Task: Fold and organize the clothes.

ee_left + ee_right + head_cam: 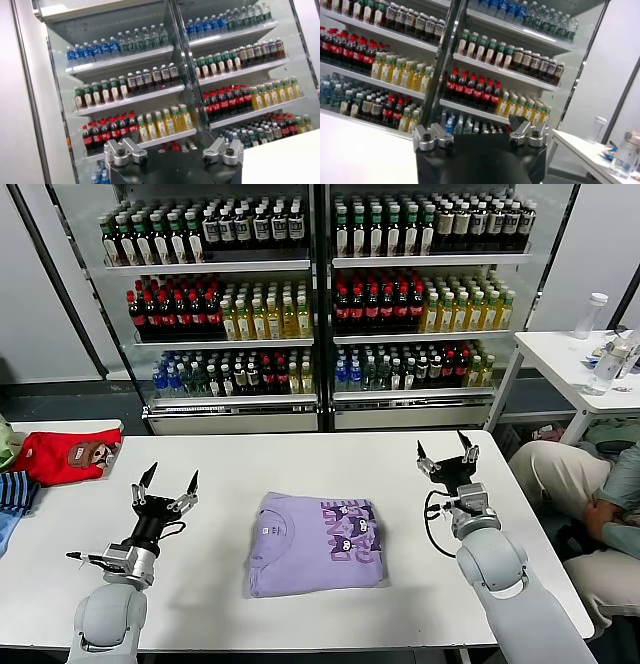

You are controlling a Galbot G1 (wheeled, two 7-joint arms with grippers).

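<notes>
The clothes, one lavender-purple T-shirt [314, 545] with a dark purple cartoon print, lie folded into a neat rectangle in the middle of the white table [300, 459]. To the shirt's left my left gripper [168, 480] stands raised above the table, fingers spread open and empty. On the shirt's right, my right gripper [444, 448] is also lifted, open and holding nothing. Both wrist views face the drinks fridge and show only the open jaw bases, with no cloth between them.
A red garment with a brown cartoon face [68, 455] and a blue striped cloth [14, 492] lie at the table's far left. A glass-door drinks fridge [320, 294] stands behind. A person [590, 494] sits at the right, by a side table [575, 354] with bottles.
</notes>
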